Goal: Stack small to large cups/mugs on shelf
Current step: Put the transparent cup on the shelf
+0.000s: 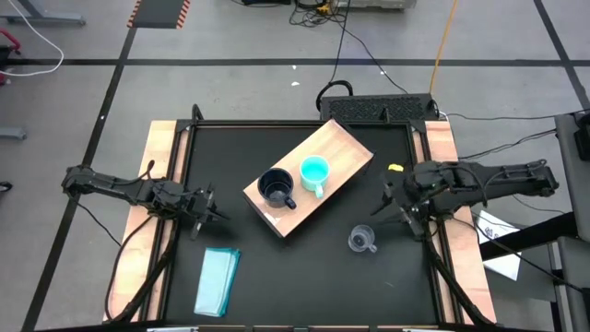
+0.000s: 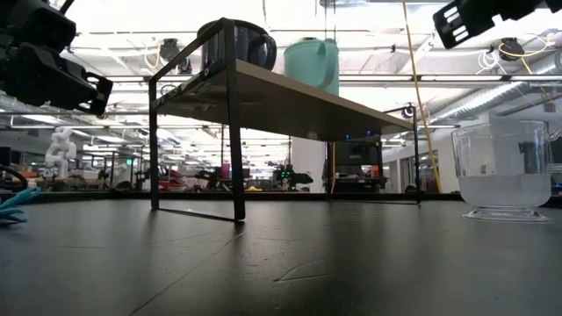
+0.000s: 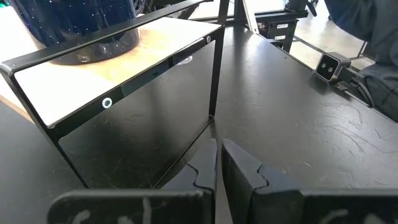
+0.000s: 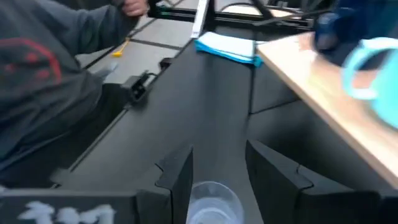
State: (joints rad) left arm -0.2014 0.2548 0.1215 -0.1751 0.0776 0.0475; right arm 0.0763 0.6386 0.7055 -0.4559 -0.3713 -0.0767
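Observation:
The wooden shelf (image 1: 343, 152) stands on black legs at the table's middle. The dark navy mug (image 1: 276, 188) and the turquoise mug (image 1: 315, 172) stand side by side on its top; both also show in the low view (image 2: 237, 42) (image 2: 313, 61). The small clear cup (image 1: 361, 240) stands upright on the table, to the near right of the shelf. My right gripper (image 4: 217, 158) is open and raised above the table, and the clear cup (image 4: 210, 199) shows below and between its fingers, untouched. My left gripper (image 3: 219, 163) is shut and empty, left of the shelf, facing the navy mug (image 3: 81, 25).
A folded pale-teal cloth (image 1: 218, 281) lies near the table's near left corner. A person in a grey sleeve (image 4: 50, 74) is at the table's near side. Bare black table lies between the shelf and the near edge. A camera (image 3: 328, 65) sits on the table edge.

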